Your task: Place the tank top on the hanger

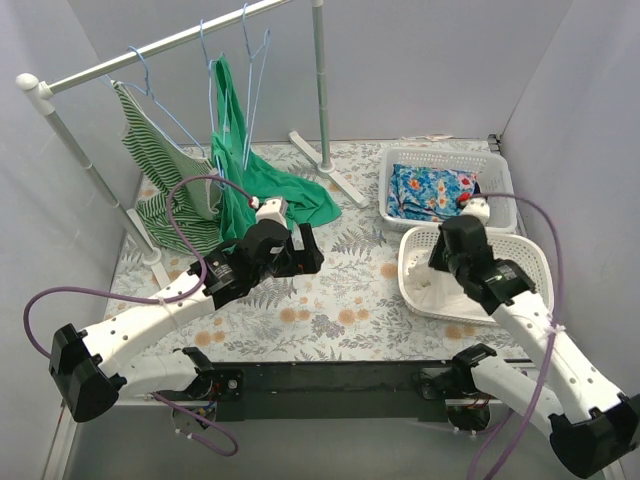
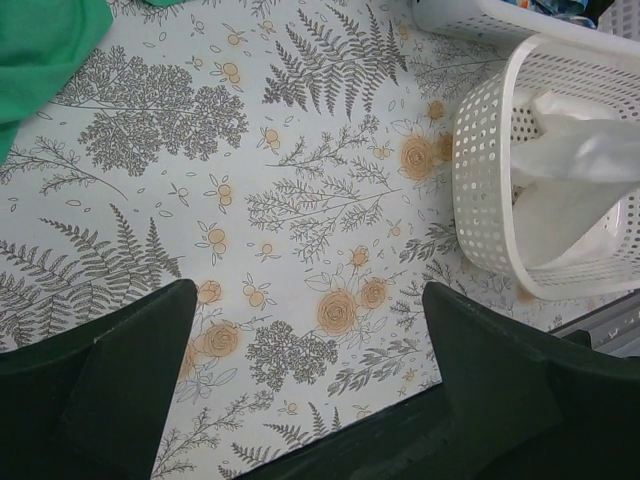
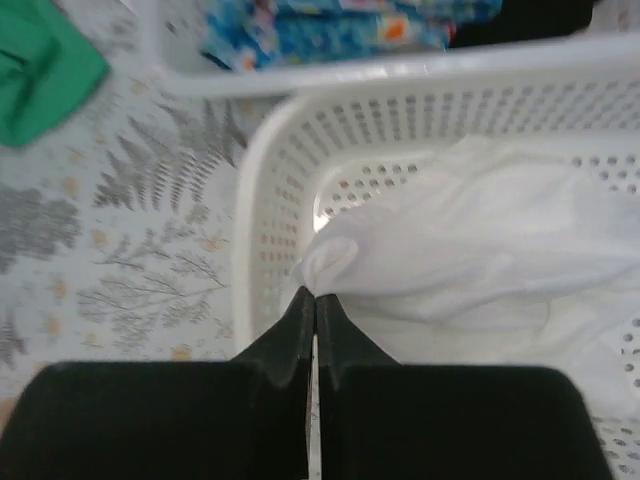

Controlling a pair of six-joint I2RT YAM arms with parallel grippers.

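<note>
Right fingers (image 3: 315, 297) pinched shut on a fold of the tank top (image 3: 470, 240), above the basket (image 3: 250, 200) near its left wall. Lift straight up and slowly so the fabric clears the rim without dragging the basket. Left fingers (image 2: 305, 290) wide, empty, over the tabletop (image 2: 300, 150) left of the basket. Hanger (image 1: 262, 60) far behind-left of the basket, on the rail (image 1: 150, 45). No readable writing.

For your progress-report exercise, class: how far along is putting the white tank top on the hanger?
Done: only the grasp. In hand: the right tool is pinched shut on a fold of the tank top, which lies in the white basket. The left tool hangs open over the table. Left: lifting the top out, carrying it to the bare blue hanger on the rail and threading it on.
</note>
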